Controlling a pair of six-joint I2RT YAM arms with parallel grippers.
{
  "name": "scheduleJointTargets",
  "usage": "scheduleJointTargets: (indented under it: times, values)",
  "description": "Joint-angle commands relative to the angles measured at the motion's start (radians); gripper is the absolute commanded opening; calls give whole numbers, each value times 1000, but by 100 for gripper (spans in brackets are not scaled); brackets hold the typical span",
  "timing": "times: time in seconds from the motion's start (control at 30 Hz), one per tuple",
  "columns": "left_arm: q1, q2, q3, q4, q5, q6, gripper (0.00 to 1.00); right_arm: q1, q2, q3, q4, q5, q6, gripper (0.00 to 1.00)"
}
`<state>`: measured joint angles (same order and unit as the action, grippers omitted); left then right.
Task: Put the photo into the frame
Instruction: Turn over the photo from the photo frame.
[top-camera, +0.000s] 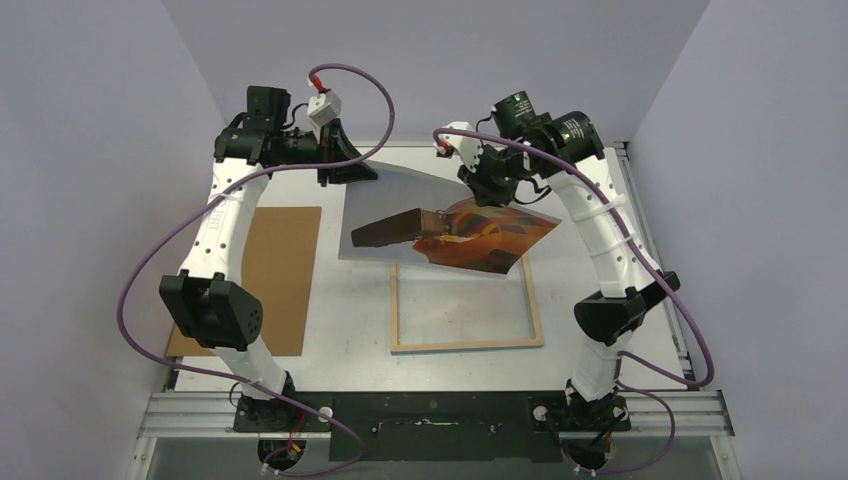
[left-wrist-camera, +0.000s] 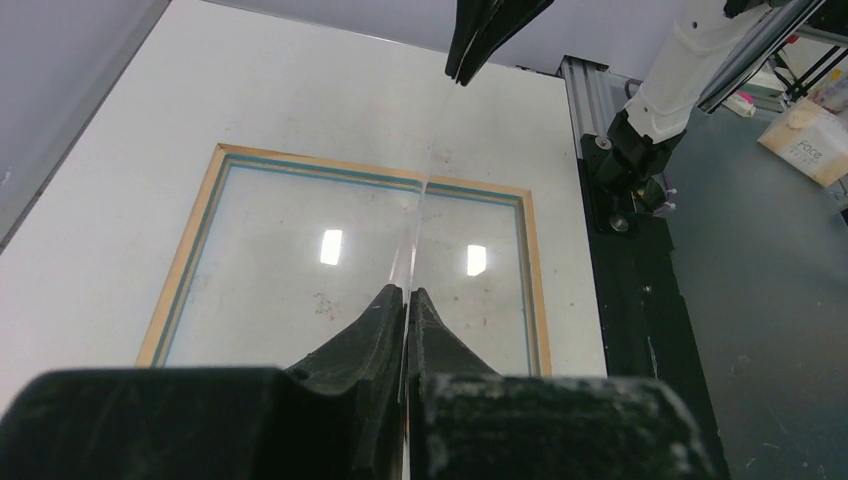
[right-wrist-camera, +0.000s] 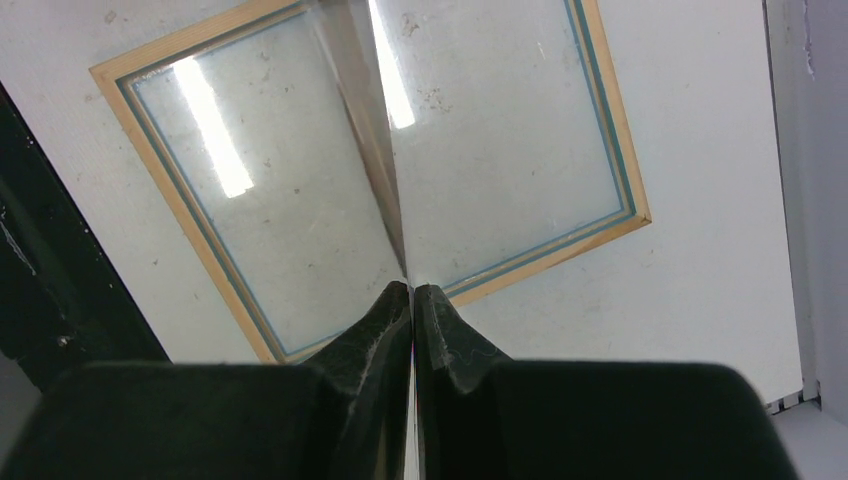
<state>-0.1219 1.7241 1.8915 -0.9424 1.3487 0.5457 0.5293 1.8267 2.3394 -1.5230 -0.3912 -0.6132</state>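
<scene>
The photo (top-camera: 490, 245), an orange balloon with a brown basket on pale sky, hangs tilted in the air above the far side of the frame. My left gripper (top-camera: 350, 172) is shut on its far left edge. My right gripper (top-camera: 487, 190) is shut on its far right edge. The frame (top-camera: 465, 345) lies flat on the table, wood-coloured side up. In the left wrist view the photo (left-wrist-camera: 425, 180) shows edge-on, running from my left gripper (left-wrist-camera: 408, 292) to the right gripper's fingers (left-wrist-camera: 490, 30), above the frame (left-wrist-camera: 180, 270). In the right wrist view my right gripper (right-wrist-camera: 411, 287) pinches the photo (right-wrist-camera: 365, 130) above the frame (right-wrist-camera: 620, 150).
A plain brown backing board (top-camera: 270, 270) lies flat on the left of the table, beside the left arm. Grey walls close in the table at the back and both sides. A metal rail (top-camera: 440, 410) with the arm bases runs along the near edge.
</scene>
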Motion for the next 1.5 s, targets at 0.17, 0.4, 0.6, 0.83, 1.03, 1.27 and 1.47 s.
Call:
scheduleJointTargets:
  times: [0.17, 0.4, 0.6, 0.83, 1.03, 1.27, 1.47]
  values:
    - [5, -51, 76, 20, 19, -13, 0, -12, -85, -45, 162, 49, 107, 37]
    - [4, -48, 144, 51, -138, -87, 0, -63, -200, -206, 495, 107, 373, 90]
    - [4, 10, 273, 208, -327, -300, 0, -128, -320, -345, 775, 137, 788, 93]
    - [-7, 43, 413, 239, -604, -400, 0, -246, -400, -504, 863, 276, 1550, 82]
    - [-63, 62, 434, 252, -883, -419, 0, -188, -403, -598, 1039, 294, 1825, 86]
    - [-118, 51, 383, 279, -1103, -465, 0, -128, -291, -563, 1079, 284, 1935, 88]
    - [-279, -7, 176, 312, -1108, -242, 0, -131, -209, -566, 1069, 288, 1975, 92]
